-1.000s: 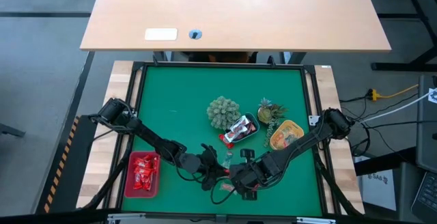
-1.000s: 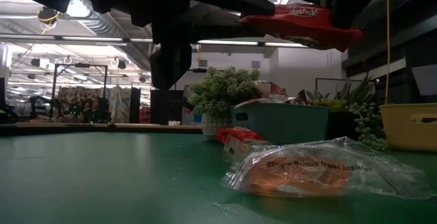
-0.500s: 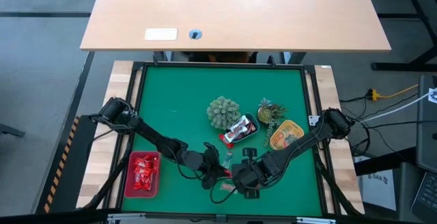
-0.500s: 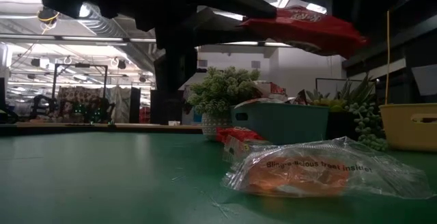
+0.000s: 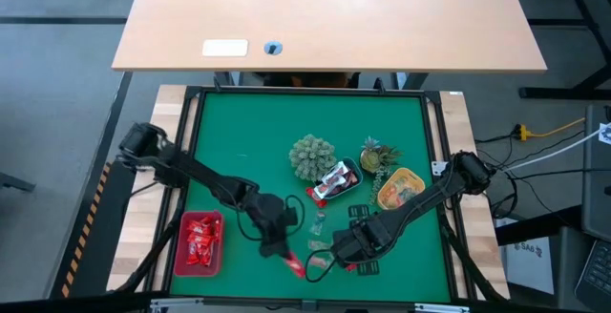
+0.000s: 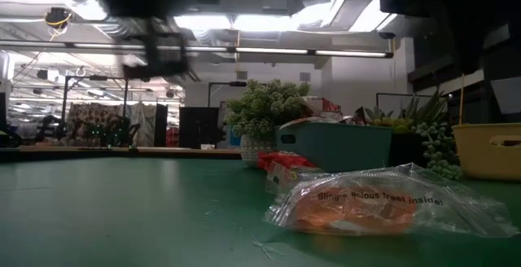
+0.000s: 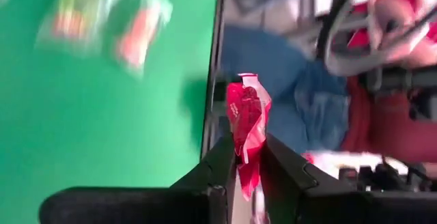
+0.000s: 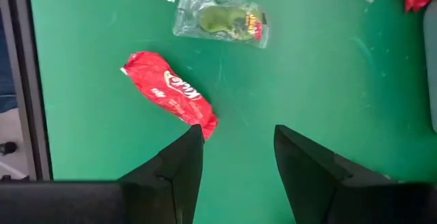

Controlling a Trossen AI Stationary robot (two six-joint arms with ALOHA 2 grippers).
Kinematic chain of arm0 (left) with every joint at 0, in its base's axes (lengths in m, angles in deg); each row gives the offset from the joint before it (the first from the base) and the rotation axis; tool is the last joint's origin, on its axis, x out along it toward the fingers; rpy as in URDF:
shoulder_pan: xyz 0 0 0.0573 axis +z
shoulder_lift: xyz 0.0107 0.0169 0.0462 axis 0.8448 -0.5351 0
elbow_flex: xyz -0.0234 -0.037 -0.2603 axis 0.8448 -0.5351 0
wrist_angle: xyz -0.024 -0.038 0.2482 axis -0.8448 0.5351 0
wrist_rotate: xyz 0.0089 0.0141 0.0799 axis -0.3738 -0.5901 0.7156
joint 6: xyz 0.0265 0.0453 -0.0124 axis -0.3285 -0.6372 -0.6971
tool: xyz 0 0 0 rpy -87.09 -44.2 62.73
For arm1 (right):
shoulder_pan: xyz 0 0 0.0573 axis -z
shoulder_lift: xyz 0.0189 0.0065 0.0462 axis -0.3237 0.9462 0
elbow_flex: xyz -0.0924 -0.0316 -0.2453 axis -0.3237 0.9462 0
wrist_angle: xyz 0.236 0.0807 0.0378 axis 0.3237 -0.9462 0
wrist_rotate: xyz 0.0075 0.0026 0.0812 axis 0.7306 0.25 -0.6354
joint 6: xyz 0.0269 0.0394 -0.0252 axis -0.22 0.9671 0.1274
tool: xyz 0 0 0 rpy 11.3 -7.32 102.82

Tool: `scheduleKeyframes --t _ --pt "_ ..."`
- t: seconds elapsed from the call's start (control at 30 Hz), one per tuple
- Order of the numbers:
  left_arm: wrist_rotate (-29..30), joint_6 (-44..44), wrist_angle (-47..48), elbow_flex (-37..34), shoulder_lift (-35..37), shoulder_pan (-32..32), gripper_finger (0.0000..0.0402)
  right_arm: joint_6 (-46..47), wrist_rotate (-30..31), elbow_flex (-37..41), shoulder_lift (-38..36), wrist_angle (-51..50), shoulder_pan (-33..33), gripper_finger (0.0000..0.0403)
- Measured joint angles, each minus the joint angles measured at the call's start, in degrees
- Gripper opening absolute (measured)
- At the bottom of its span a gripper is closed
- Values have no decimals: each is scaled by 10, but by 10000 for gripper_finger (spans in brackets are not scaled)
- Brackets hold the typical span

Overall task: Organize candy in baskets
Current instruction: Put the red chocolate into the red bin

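My left gripper (image 5: 283, 252) is near the table's front edge, shut on a red wrapped candy (image 7: 246, 118) that shows red beyond its fingertips (image 5: 294, 266). My right gripper (image 8: 235, 162) stands open just to its right (image 5: 339, 253), touching nothing. Another red candy (image 8: 167, 91) lies flat on the mat ahead of the right fingers. Clear candy packets (image 8: 225, 16) lie on the mat beside it (image 5: 320, 244). The red basket (image 5: 200, 239) holds red candies at the near left. The blue basket (image 5: 336, 181) and the yellow basket (image 5: 399, 187) stand mid-right. My left gripper pinches the red candy between its two fingers (image 7: 222, 166), by one end of the wrapper (image 7: 247, 157). The candy lies along the fingers, and its other half (image 7: 244, 98) sticks out past their tips. It is lifted clear of the mat.
Two green spiky plant ornaments (image 5: 312, 156) (image 5: 377, 156) stand behind the blue and yellow baskets. A red candy (image 6: 281, 163) lies on the mat in front of the blue basket (image 6: 334, 145). A clear packet (image 6: 383, 202) lies close in the low view. A wooden desk (image 5: 329, 17) stands beyond the table.
My right gripper has opened and let go of the red candy that both grippers held above the mat. My left gripper has kept the candy and swung away with it toward the table's near left, out of the low view.
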Motion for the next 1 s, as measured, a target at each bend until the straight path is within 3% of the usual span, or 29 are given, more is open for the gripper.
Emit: scheduleKeyframes --t 0.27,0.5,0.67,0.8,1.0 --pt "-74 78 269 0 140 -27 49 -2 0 0 0 1 0 179" --pt "-76 198 508 0 252 -90 49 -3 0 0 0 1 0 179" --pt "-69 297 662 0 293 -146 49 -3 0 0 0 2 0 179" --pt "-24 360 727 0 298 -180 49 -3 0 0 0 2 0 179" --pt "30 381 729 0 298 -200 84 -3 0 0 0 2 0 179"
